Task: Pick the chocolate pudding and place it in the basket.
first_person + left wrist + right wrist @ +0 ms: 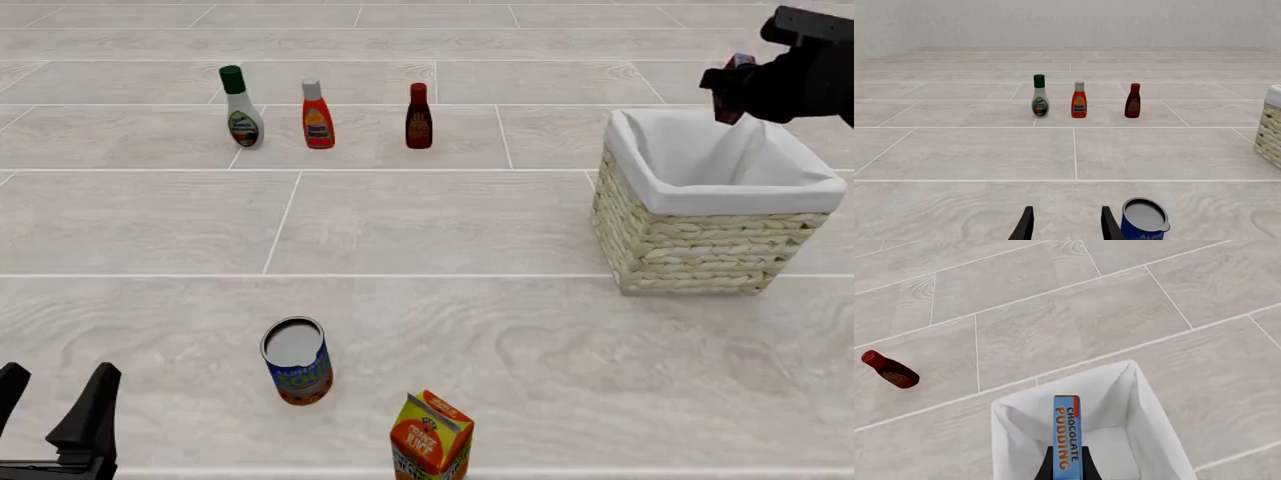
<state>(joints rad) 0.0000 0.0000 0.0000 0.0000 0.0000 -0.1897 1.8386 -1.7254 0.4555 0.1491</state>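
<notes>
Pick done: right gripper (pixel 1067 467) pinching the chocolate pudding (pixel 1067 432) hangs over the basket (pixel 694 240) at far right, drop left; left gripper (pixel 1064 225) spread, idle.

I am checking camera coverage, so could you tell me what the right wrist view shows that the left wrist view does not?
Only the right wrist view shows the chocolate pudding held by the right gripper above the basket's white lining. Only the left wrist view shows the open left gripper, blue can, white bottle and orange bottle. Both show the basket and the dark red bottle.
</notes>
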